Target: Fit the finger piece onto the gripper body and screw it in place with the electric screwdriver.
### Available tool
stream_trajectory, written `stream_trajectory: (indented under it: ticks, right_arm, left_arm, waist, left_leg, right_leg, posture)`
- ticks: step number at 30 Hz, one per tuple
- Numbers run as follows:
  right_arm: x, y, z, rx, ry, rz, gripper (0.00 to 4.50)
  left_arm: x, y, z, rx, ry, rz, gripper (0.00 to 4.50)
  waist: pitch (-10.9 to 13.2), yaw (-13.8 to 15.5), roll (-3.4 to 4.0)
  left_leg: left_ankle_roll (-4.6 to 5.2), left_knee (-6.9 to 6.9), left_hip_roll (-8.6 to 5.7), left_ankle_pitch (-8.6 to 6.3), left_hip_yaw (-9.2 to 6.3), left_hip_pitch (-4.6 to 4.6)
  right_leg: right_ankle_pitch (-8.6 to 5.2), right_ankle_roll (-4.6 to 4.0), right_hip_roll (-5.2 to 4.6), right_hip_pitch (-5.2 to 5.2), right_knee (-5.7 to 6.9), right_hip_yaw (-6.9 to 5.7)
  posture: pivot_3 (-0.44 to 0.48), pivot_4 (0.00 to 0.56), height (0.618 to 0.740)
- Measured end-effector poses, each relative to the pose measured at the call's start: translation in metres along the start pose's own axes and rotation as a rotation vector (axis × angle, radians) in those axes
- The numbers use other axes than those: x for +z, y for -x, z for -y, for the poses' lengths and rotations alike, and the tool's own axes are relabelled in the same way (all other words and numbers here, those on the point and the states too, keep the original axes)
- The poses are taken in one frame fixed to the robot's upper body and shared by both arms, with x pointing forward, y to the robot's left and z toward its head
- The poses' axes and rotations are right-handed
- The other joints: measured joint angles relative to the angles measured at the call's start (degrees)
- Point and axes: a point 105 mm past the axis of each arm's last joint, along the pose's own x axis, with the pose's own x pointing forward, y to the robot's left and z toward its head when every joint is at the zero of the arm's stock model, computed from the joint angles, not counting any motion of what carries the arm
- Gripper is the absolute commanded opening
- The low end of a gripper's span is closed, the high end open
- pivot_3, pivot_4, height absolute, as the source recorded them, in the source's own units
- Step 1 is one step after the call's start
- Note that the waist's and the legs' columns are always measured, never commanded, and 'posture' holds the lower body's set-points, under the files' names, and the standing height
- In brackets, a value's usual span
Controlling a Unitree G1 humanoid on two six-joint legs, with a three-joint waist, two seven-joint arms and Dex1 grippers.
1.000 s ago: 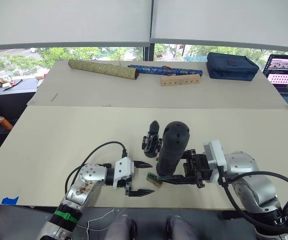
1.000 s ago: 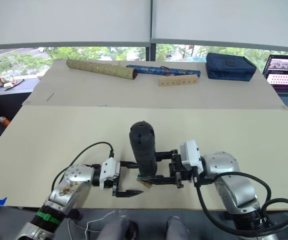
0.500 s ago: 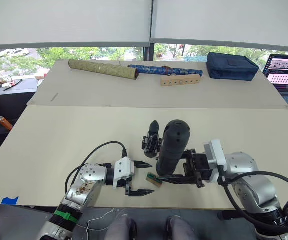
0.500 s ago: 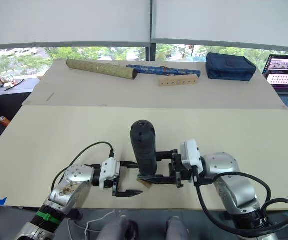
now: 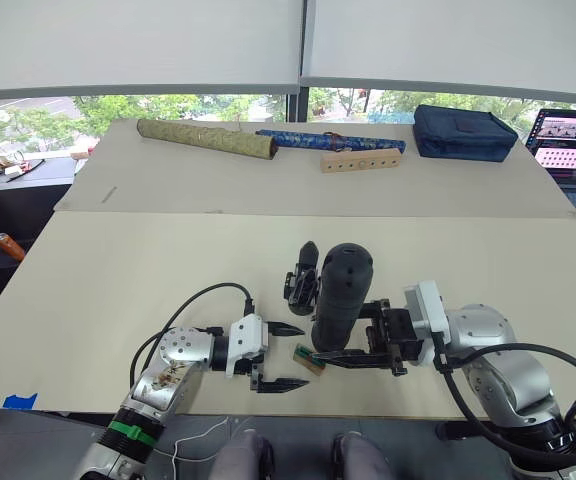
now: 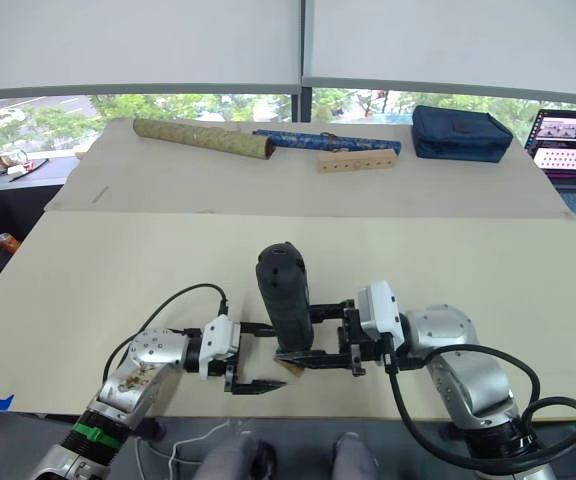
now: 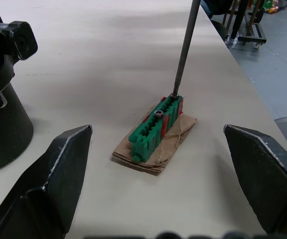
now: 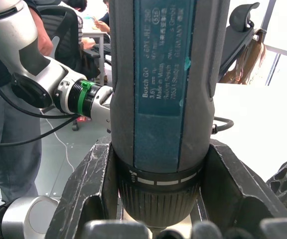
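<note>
The right pincer grips the electric screwdriver upright, so its bit comes straight down onto a screw in the green screw holder on the counter, probably to pick one up. The left pincer waits spread on either side of the holder. The gripper body stands just behind, near the screwdriver
</note>
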Motion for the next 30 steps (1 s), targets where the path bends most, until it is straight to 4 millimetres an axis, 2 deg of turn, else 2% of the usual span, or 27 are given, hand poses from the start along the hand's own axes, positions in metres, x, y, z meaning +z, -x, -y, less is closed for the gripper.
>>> stream_trajectory:
  ticks: [30]
  right_arm:
    - [-0.0013,-0.0030,0.0006,0.003,0.008,0.006,1.90]
  left_arm:
    - [-0.0010,0.0006,-0.0005,0.005,0.005,0.000,4.50]
  waist:
    - [0.0,-0.1,0.01]
  left_leg:
    - [0.00,0.00,0.01,0.00,0.00,0.02]
  right_leg:
    - [0.01,-0.01,0.00,0.00,0.01,0.00]
  posture:
    - [0.000,0.150,0.734]
